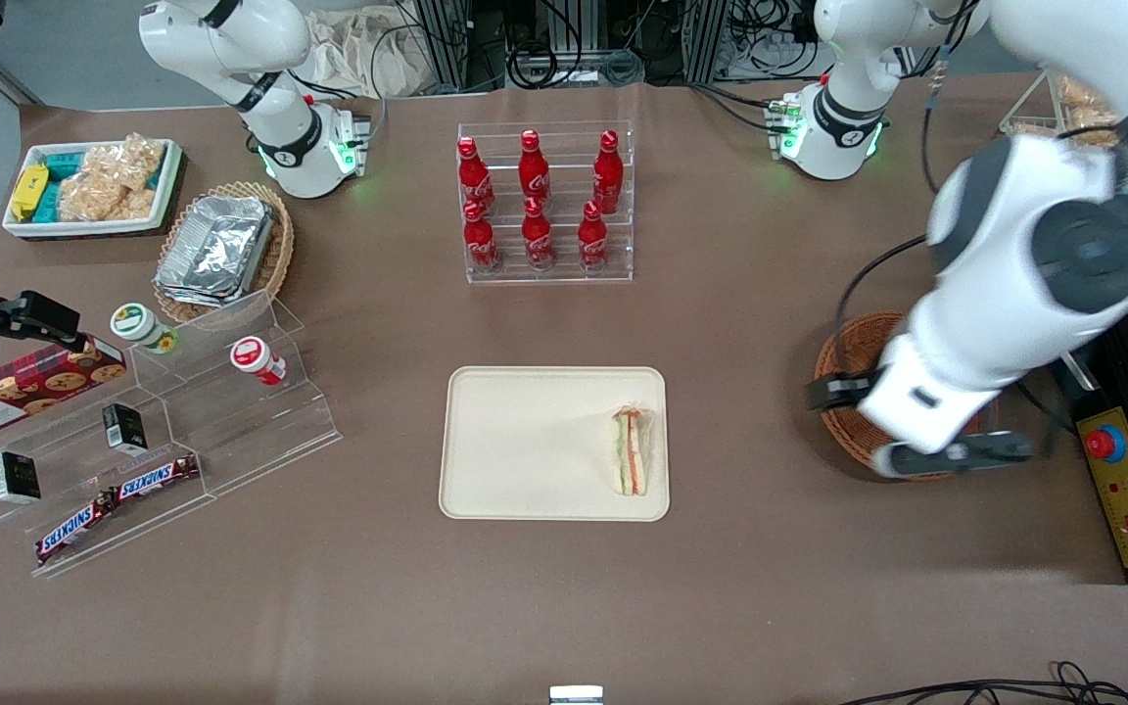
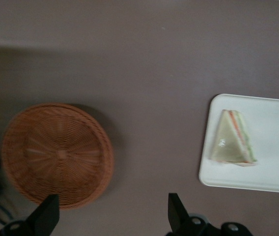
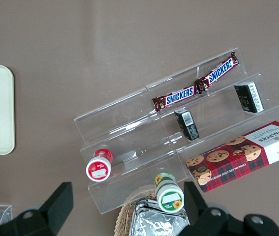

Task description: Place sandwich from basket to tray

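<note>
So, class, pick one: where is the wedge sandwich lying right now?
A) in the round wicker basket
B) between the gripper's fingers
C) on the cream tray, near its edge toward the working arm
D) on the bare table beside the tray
C: the sandwich lies on the tray near its edge toward the working arm, while the basket is empty and the gripper hangs open over the table beside that basket, holding nothing.
</note>
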Motion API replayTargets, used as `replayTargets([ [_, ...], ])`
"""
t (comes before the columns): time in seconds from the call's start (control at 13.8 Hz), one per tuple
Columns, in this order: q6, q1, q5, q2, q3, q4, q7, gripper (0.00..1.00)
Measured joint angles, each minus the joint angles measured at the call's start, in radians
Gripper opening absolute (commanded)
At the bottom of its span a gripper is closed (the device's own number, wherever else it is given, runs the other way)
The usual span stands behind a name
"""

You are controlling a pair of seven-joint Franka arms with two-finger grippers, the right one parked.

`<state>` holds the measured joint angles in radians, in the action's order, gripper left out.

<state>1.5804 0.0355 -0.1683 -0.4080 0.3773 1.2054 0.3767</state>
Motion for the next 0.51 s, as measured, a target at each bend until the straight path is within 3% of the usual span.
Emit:
replayTargets([
  [0.29, -0.055, 0.152, 0.000, 0.082, -0.004, 0.007, -0.213, 0.99],
  [0.51, -0.055, 0.211, 0.001, 0.096, -0.004, 0.011, -0.250, 0.99],
])
